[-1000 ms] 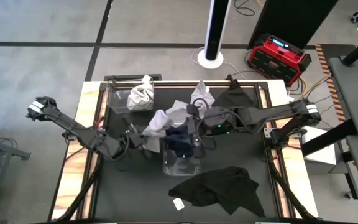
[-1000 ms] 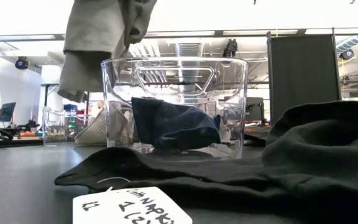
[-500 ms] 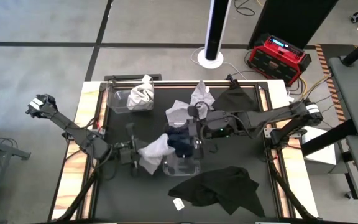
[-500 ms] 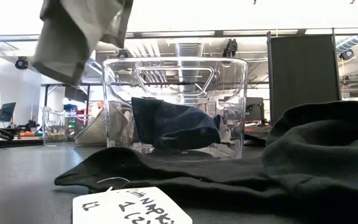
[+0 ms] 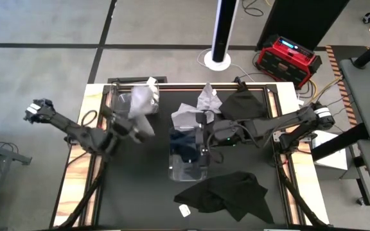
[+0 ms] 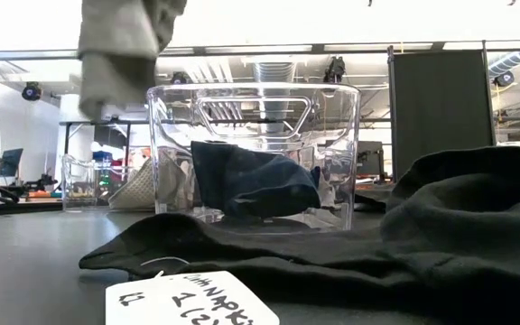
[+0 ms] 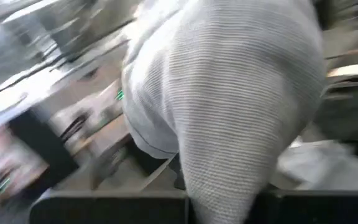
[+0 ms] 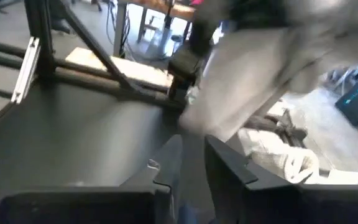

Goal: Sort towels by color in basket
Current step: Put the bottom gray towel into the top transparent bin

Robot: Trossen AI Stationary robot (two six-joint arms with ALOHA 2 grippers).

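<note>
My left gripper (image 5: 131, 129) is shut on a light grey towel (image 5: 145, 123). It holds the towel in the air just in front of the far-left clear basket (image 5: 117, 102), where a white towel (image 5: 148, 90) lies. In the low view the held towel (image 6: 120, 54) hangs high, left of the middle clear basket (image 6: 251, 153) that contains a navy towel (image 6: 251, 181). My right gripper (image 5: 203, 131) hovers open over the middle basket's far end (image 5: 188, 172) with nothing between its fingers. Another grey towel (image 5: 185, 115) lies on the table behind that basket. My left gripper holds the light grey towel by its upper part. The cloth (image 7: 229, 106) drapes over the fingers and hides the place of contact. The towel hangs slack below the gripper, lifted clear of the table (image 6: 106, 99).
A large black cloth (image 5: 227, 192) with a white tag (image 5: 185, 210) lies near the front edge. A black towel (image 5: 239, 102) and a white towel (image 5: 207, 99) lie at the far side. Bare dark table shows at the front left (image 5: 133, 192).
My left gripper has carried the grey towel away from the middle basket. It went first toward the near edge, then toward the left and far side, up to the far-left basket. The towel stays lifted and hanging.
</note>
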